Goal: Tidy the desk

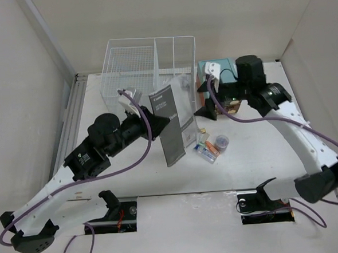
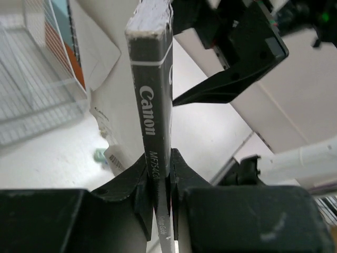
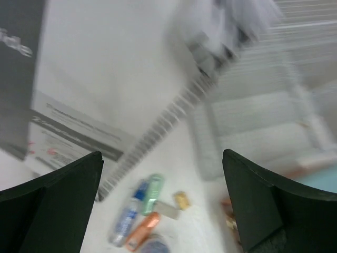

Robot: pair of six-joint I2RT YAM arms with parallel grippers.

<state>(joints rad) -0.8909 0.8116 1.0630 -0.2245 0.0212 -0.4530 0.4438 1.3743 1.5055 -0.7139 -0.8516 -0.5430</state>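
Observation:
The white desk (image 1: 263, 161) holds scattered items. My left gripper (image 1: 156, 124) is shut on a dark grey Canon setup booklet (image 1: 168, 126), pinching its side edge and holding it upright above the desk. In the left wrist view the booklet (image 2: 155, 79) stands edge-on between the fingers (image 2: 181, 176) of this gripper (image 2: 160, 179). My right gripper (image 1: 205, 101) is open and empty, hovering in front of the teal drawer box (image 1: 223, 71). The right wrist view is blurred, and there the right gripper (image 3: 163, 158) hangs above small pens.
A white wire basket (image 1: 148, 62) stands at the back centre. Several markers (image 1: 206, 149) and a small round cap (image 1: 221, 141) lie mid-desk; the markers (image 3: 145, 211) show blurred. A ribbed rail (image 1: 71, 121) runs along the left edge.

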